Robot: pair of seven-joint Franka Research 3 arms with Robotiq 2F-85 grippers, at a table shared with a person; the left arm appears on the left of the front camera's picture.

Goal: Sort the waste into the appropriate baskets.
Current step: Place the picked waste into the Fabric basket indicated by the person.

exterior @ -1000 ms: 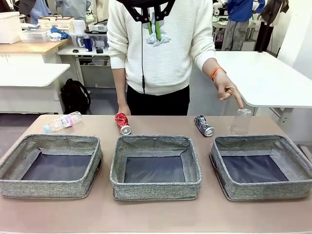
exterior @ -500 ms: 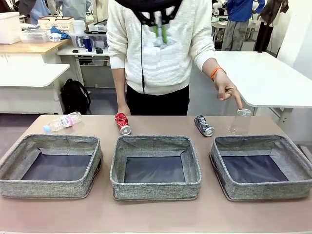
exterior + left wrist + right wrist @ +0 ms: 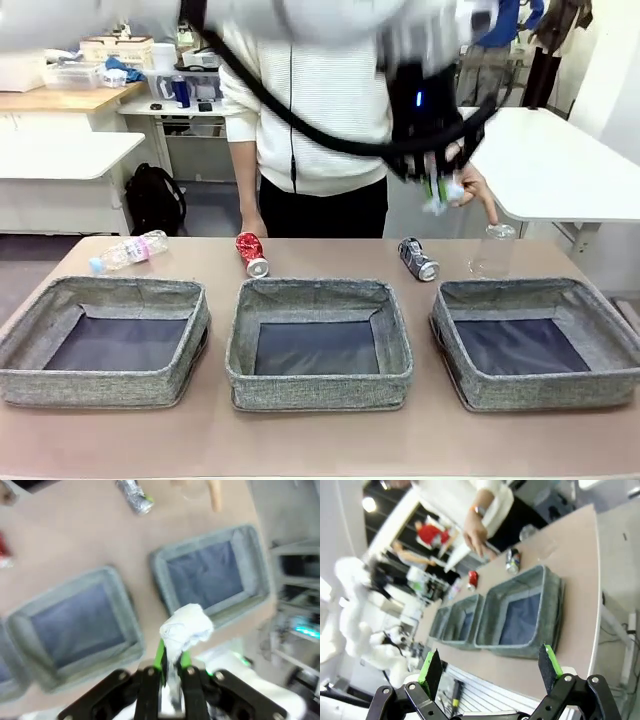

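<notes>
Across the brown table [image 3: 320, 445] the grey baskets [image 3: 320, 385] stand in a row. Half a second ago the left end effector [image 3: 437, 188] hung high over the middle. Now it has swung toward the right basket [image 3: 535, 392], pinching the crumpled paper wad [image 3: 447, 196] in mid-air, so a drop there looks close. The wad is a roundish lump with no clear long axis, hanging off the downward-pointing tips. The right end effector [image 3: 490, 666] stands spread, holding nothing.
</notes>
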